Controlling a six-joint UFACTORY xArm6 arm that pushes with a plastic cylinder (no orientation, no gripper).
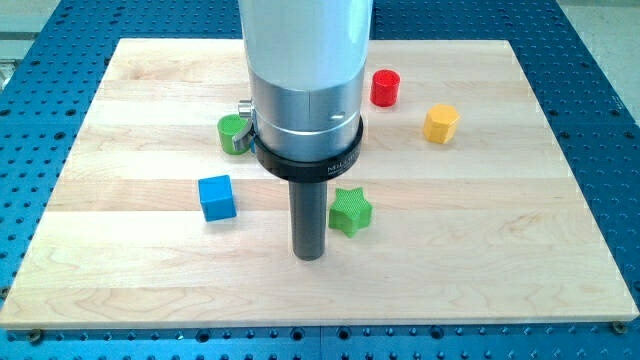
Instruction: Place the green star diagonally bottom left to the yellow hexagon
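The green star (351, 211) lies near the middle of the wooden board (140, 280). The yellow hexagon (441, 123) sits toward the view's upper right, well apart from the star. My tip (308, 256) is at the end of the dark rod, just to the view's lower left of the green star, close beside it; I cannot tell whether they touch.
A red cylinder (385, 88) stands at the view's top, left of the yellow hexagon. A blue cube (217, 197) sits left of my tip. A green cylinder (234, 134) is partly hidden behind the arm's body. A blue perforated table (30, 130) surrounds the board.
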